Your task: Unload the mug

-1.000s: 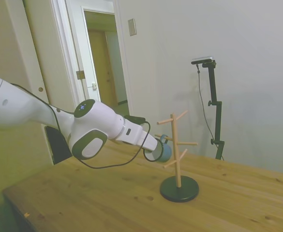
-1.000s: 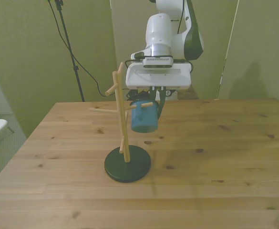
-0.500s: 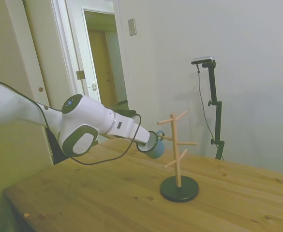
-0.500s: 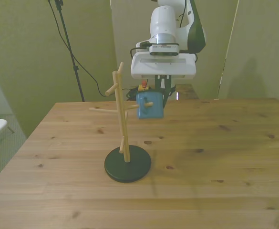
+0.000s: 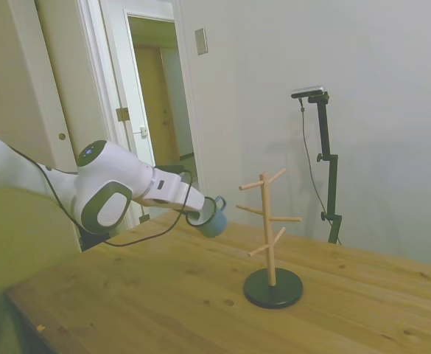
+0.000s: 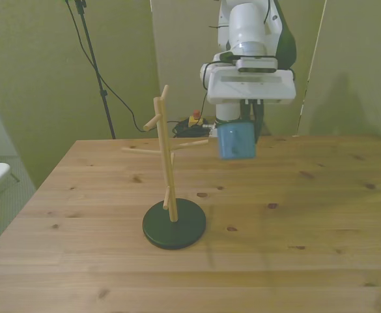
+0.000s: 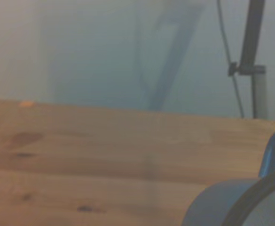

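The gripper (image 6: 241, 128) pinches the mug (image 6: 236, 141) — light blue, hanging in the air above the table (image 6: 294, 215), clear of the peg tree (image 6: 168, 171) and to the front view's right of it; its inside can be seen in the side view. The tree's pegs are bare.

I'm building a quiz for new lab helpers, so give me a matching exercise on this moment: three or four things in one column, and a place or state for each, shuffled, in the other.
Things:
1. light blue-teal enamel mug
2. wooden peg tree on a black round base
3. white robot hand
4. wooden table

States:
A. stands upright, every peg bare
B. shut on the mug
C. carried in the air, clear of the pegs
D. bears the tree's base

Pairs: 1-C, 2-A, 3-B, 4-D
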`<act>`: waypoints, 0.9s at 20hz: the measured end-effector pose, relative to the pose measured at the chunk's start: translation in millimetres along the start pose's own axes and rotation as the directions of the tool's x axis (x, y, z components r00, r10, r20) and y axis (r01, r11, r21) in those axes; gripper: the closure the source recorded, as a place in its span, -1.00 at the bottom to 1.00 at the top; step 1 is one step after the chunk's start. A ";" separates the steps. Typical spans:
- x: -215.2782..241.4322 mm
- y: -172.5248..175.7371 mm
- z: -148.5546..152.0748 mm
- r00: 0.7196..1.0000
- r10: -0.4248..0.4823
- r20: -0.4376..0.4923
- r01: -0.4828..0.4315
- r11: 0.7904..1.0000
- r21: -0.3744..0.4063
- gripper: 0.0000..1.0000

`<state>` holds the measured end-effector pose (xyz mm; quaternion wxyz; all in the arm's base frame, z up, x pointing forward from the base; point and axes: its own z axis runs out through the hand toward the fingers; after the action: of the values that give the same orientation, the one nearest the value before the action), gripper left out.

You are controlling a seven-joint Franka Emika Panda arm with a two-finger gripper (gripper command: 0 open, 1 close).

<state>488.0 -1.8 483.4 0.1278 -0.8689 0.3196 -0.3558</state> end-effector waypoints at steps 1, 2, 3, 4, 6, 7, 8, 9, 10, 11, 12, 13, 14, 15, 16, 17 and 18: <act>-10.7 -3.9 -1.9 0.999 -0.015 0.044 0.016 1.000 -0.017 1.00; -19.1 -6.8 -4.5 0.997 -0.028 0.079 0.030 0.999 -0.029 1.00; -25.7 -7.7 -6.9 0.994 -0.036 0.105 0.041 0.998 -0.041 1.00; -31.2 -6.8 -8.1 0.990 -0.041 0.133 0.049 0.997 -0.052 1.00; -38.2 0.3 -6.3 0.981 -0.038 0.188 0.054 0.995 -0.082 1.00; -40.7 6.4 -3.3 0.976 -0.036 0.215 0.059 0.993 -0.103 1.00; -43.6 12.8 1.0 0.968 -0.034 0.247 0.067 0.989 -0.129 1.00; -47.1 19.5 6.1 0.960 -0.030 0.278 0.076 0.985 -0.156 1.00; -51.3 25.1 11.7 0.951 -0.027 0.307 0.086 0.980 -0.180 1.00; -56.5 29.5 18.4 0.942 -0.023 0.335 0.096 0.975 -0.202 1.00; -62.3 33.0 25.4 0.933 -0.021 0.360 0.107 0.969 -0.221 1.00; -68.6 35.7 32.8 0.924 -0.017 0.383 0.115 0.965 -0.236 1.00; -74.1 37.4 39.8 0.917 -0.015 0.398 0.123 0.961 -0.248 1.00; -78.6 39.0 46.2 0.912 -0.011 0.410 0.128 0.958 -0.257 1.00; -81.3 40.4 51.0 0.908 -0.008 0.418 0.130 0.956 -0.263 1.00; -82.2 41.1 54.4 0.906 -0.005 0.423 0.130 0.955 -0.268 1.00; -82.3 41.9 56.8 0.904 -0.001 0.427 0.129 0.954 -0.271 1.00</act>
<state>463.7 19.1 379.8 0.0515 -0.9447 0.3040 -0.1121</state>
